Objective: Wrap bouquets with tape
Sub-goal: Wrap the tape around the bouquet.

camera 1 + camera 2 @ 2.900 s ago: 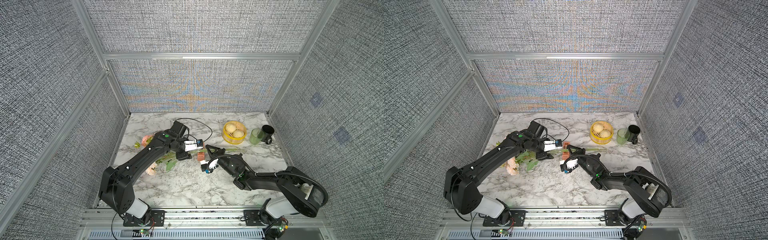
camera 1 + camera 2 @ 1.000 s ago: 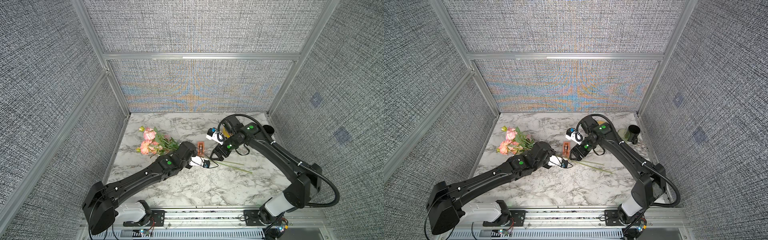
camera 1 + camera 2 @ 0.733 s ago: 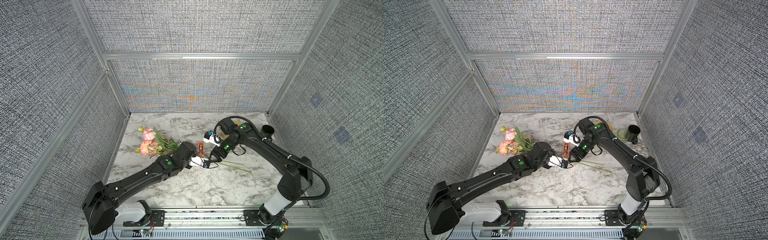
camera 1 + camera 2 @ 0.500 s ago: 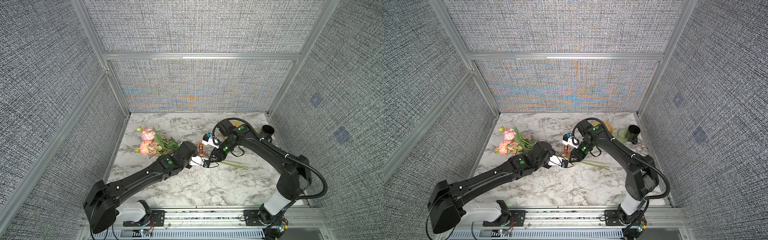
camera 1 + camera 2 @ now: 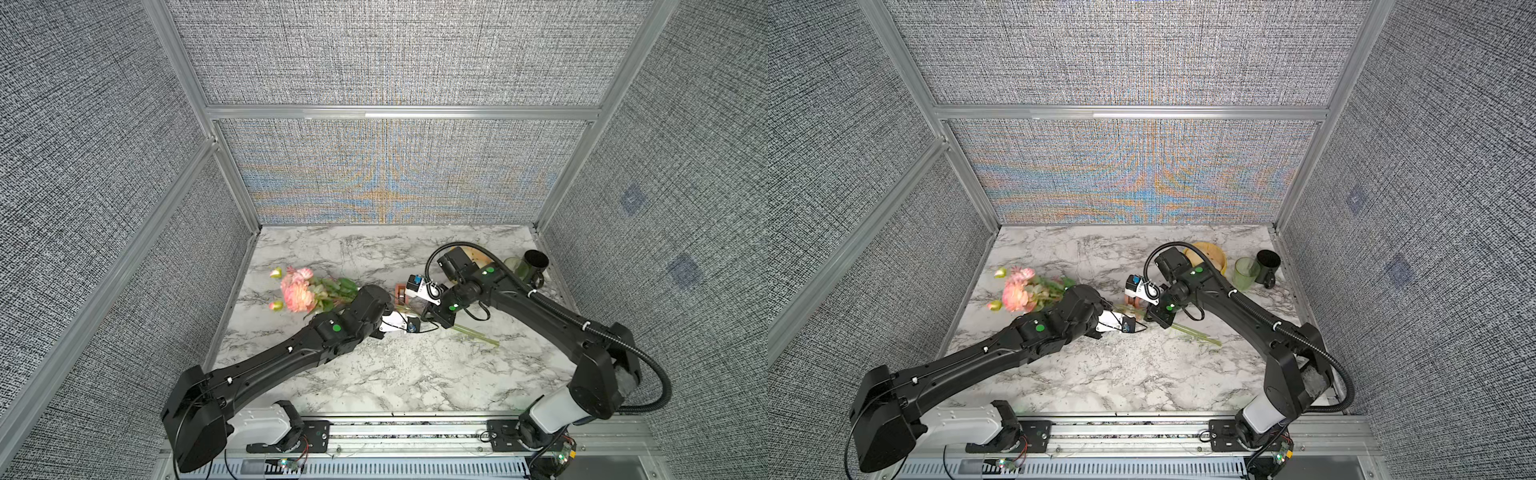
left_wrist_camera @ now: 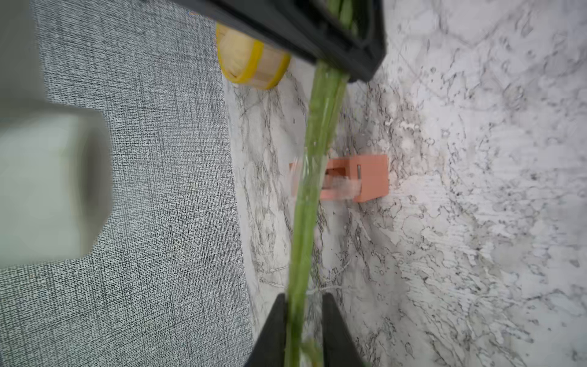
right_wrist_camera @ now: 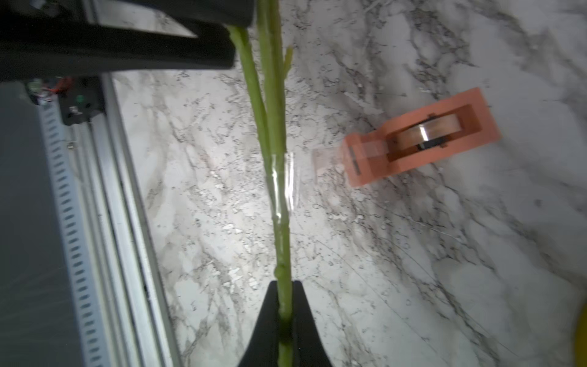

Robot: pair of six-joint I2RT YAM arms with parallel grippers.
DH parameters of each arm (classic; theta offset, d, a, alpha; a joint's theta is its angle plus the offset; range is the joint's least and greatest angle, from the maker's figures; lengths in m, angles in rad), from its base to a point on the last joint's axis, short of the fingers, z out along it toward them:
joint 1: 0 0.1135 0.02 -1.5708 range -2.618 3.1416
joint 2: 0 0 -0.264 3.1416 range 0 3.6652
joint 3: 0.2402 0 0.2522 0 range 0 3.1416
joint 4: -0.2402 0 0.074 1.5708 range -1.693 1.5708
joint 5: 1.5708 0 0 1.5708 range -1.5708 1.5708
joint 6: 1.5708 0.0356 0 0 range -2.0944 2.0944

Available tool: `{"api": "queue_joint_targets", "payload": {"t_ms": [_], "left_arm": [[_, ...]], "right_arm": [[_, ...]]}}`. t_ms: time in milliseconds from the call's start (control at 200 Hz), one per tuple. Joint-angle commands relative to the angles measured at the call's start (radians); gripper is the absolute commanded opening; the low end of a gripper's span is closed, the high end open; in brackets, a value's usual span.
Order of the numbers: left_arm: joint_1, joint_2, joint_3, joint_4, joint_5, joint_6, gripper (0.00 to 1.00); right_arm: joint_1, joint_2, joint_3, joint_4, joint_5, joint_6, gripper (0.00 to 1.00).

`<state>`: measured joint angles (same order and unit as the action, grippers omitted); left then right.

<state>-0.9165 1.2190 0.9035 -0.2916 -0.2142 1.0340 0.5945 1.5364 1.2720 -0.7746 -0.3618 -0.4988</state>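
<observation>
Pink and peach flowers head the bouquet (image 5: 297, 293), which is held above the middle of the marble table (image 5: 415, 374). Its blooms point toward the left wall and look blurred in both top views. The green stems (image 7: 281, 248) run from the flowers toward the right, and their cut ends reach past the right arm in the air over the table.

The left gripper (image 6: 303, 297) sits at the flower end of the stems. Its jaws stand narrowly apart around them, with a slim gap showing on one side. The right gripper (image 7: 285, 286) is clamped tight on the stems farther along.

Between the two grips, a band of clear tape (image 7: 282, 184) is wrapped around the stems.

The orange tape dispenser (image 7: 374, 165) stands on the table just behind that stretch of stems. It is apart from them, and a loose clear end sticks out of its mouth. In a top view the dispenser (image 5: 1133, 301) is partly hidden by the right wrist.

A yellow steamer basket (image 5: 1214, 255), a green cup (image 5: 1244, 272) and a black mug (image 5: 1268, 264) stand at the back right.
</observation>
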Motion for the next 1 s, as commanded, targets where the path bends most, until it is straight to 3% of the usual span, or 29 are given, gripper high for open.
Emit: {"api": "queue_joint_targets", "payload": {"t_ms": [0,150,185,240,290,455,761,996], "left_arm": [[-0.001,-0.042,-0.017,0.034,0.078,-0.080,0.30],[-0.002,-0.116,-0.040,0.058,0.113,-0.138,0.48],[-0.002,-0.132,-0.046,0.065,0.116,-0.150,0.59],[-0.001,-0.157,-0.054,0.078,0.117,-0.161,0.91],[0.000,-0.178,-0.059,0.080,0.121,-0.165,0.99],[0.000,-0.241,-0.061,0.110,0.125,-0.202,1.00],[0.028,-0.300,-0.013,0.155,0.029,-0.392,1.00],[0.087,-0.242,0.040,0.009,0.119,-0.401,1.00]], "right_arm": [[-0.001,-0.044,-0.050,0.172,0.081,-0.021,0.00],[0.001,-0.093,-0.110,0.256,0.067,-0.070,0.00],[0.000,-0.104,-0.122,0.275,0.067,-0.077,0.00],[0.002,-0.117,-0.142,0.304,0.067,-0.089,0.00],[0.002,-0.130,-0.158,0.328,0.067,-0.101,0.00],[0.016,-0.167,-0.200,0.409,0.080,-0.135,0.00],[0.052,-0.220,-0.270,0.529,0.173,-0.213,0.00],[0.077,-0.275,-0.412,0.702,0.210,-0.278,0.00]]}}
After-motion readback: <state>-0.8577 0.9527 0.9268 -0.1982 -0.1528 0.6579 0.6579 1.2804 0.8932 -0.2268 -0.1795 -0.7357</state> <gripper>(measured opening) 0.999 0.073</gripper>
